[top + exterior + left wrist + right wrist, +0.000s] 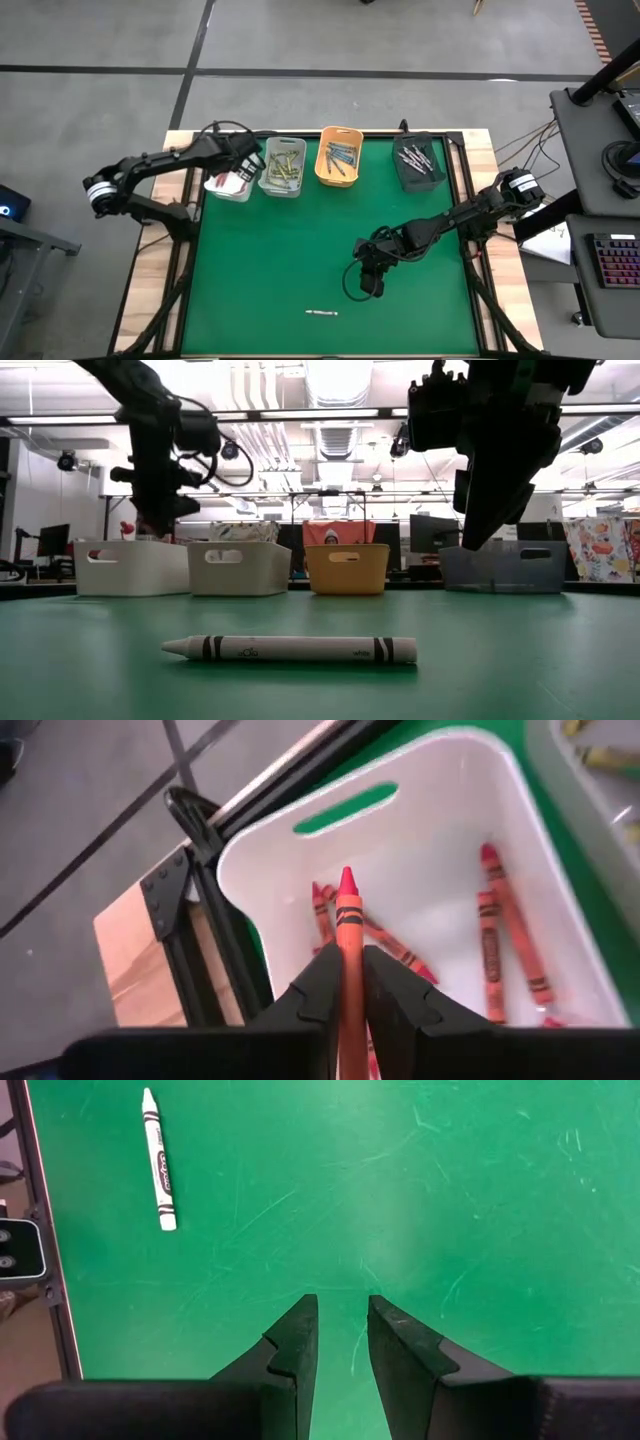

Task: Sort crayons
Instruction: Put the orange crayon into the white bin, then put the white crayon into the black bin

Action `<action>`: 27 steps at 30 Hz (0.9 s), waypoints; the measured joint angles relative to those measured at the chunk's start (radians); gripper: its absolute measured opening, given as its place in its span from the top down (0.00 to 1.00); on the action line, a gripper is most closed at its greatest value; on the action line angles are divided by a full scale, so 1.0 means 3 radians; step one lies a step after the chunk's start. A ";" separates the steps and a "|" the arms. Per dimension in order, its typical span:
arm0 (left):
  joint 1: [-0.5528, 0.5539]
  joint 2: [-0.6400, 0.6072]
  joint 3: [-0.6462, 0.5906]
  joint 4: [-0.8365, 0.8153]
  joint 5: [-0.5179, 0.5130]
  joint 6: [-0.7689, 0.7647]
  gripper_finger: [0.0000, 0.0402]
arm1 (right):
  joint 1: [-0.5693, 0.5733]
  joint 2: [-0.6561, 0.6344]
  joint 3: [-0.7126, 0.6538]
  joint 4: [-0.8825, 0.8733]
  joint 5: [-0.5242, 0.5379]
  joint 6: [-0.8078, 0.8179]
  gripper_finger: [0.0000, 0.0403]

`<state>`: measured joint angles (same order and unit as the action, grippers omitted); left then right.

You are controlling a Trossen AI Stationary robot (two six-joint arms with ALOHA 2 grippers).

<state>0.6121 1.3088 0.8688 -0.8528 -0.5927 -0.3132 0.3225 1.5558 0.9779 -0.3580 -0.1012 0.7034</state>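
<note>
My left gripper hangs over the white bin at the table's far left, shut on a red crayon. Several red crayons lie on that bin's floor. One white crayon lies flat on the green mat near the front edge; it also shows in the low view and the right wrist view. My right gripper hovers open above the bare mat, right of centre, with nothing between its fingers. My left gripper pinches the red crayon's wrapped shaft between its two fingers. The crayon lies along the fingers, and its pointed tip sticks out past the fingertips. The fingers slant down toward the bin's inside. The crayon is lifted clear above the bin's floor.
Along the far edge, right of the white bin, stand a grey bin, an orange bin and a dark bin, each with crayons inside. The green mat between the bins and the front edge is open room.
</note>
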 joint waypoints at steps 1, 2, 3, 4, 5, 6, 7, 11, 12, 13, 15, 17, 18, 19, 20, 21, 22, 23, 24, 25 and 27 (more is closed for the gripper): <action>0.0015 0.0025 -0.0013 0.0000 0.0000 0.0018 0.94 | 0.0000 0.0000 0.0000 0.0000 0.0000 -0.0013 0.80; 0.0022 0.0046 -0.0024 0.0004 -0.0012 0.0038 0.93 | 0.0000 0.0000 0.0000 0.0000 0.0000 -0.0027 0.80; 0.0022 0.0065 -0.0034 0.0011 -0.0054 0.0052 0.92 | 0.0000 0.0000 0.0000 0.0000 0.0001 -0.0029 0.80; 0.0021 0.0083 -0.0041 0.0013 -0.0111 0.0056 0.92 | -0.0001 0.0000 0.0000 0.0000 0.0000 -0.0031 0.80; 0.0020 0.0095 -0.0044 0.0013 -0.0166 0.0057 0.91 | -0.0006 0.0000 0.0000 0.0001 0.0000 -0.0032 0.80; 0.0020 0.0107 -0.0044 0.0014 -0.0198 0.0058 0.90 | -0.0008 0.0000 0.0000 0.0001 0.0000 -0.0032 0.80; 0.0020 0.0110 -0.0044 0.0014 -0.0231 0.0058 0.89 | -0.0010 0.0000 0.0000 0.0001 0.0001 -0.0032 0.80; 0.0020 0.0097 -0.0044 0.0043 -0.0254 0.0073 0.86 | -0.0023 -0.0001 0.0000 0.0003 0.0002 -0.0028 0.80; 0.0020 0.0088 -0.0044 0.0041 -0.0254 0.0075 0.86 | -0.0024 0.0000 0.0000 0.0003 0.0002 -0.0028 0.80; 0.0013 0.0074 -0.0044 0.0042 -0.0253 0.0063 0.85 | -0.0024 0.0000 0.0000 0.0008 0.0002 -0.0027 0.80; -0.0032 0.0040 -0.0044 0.0041 -0.0242 0.0005 0.84 | -0.0023 0.0000 0.0000 0.0031 -0.0002 0.0010 0.80; -0.0139 -0.0018 -0.0046 0.0039 -0.0232 -0.0087 0.83 | -0.0023 0.0000 0.0000 0.0082 -0.0011 0.0093 0.80; -0.0217 -0.0058 -0.0046 0.0041 -0.0228 -0.0135 0.83 | -0.0023 0.0000 0.0000 0.0121 -0.0017 0.0134 0.80; -0.0313 -0.0098 -0.0046 0.0041 -0.0227 -0.0180 0.83 | -0.0023 -0.0001 0.0000 0.0151 -0.0033 0.0163 0.80; -0.0420 -0.0140 -0.0046 0.0042 -0.0229 -0.0226 0.83 | -0.0023 -0.0001 0.0007 0.0160 -0.0040 0.0192 0.80; -0.0539 -0.0183 -0.0046 0.0047 -0.0230 -0.0273 0.82 | -0.0023 0.0000 0.0024 0.0151 -0.0041 0.0203 0.80; -0.0671 -0.0228 -0.0046 0.0053 -0.0229 -0.0324 0.82 | -0.0022 0.0000 0.0046 0.0149 -0.0042 0.0211 0.80; -0.0810 -0.0276 -0.0045 0.0062 -0.0230 -0.0372 0.82 | -0.0022 -0.0001 0.0072 0.0151 -0.0042 0.0212 0.80; -0.0955 -0.0323 -0.0046 0.0077 -0.0230 -0.0430 0.82 | -0.0021 -0.0001 0.0107 0.0151 -0.0043 0.0212 0.80; -0.1110 -0.0368 -0.0046 0.0086 -0.0231 -0.0487 0.82 | -0.0017 0.0000 0.0144 0.0150 -0.0044 0.0213 0.80; -0.1431 -0.0457 -0.0046 0.0096 -0.0234 -0.0619 0.82 | 0.0008 -0.0001 0.0233 0.0143 -0.0038 0.0214 0.80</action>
<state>0.1828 1.1718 0.8551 -0.8241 -0.6628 -0.4988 0.3249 1.5555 1.0477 -0.3151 -0.1125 0.7675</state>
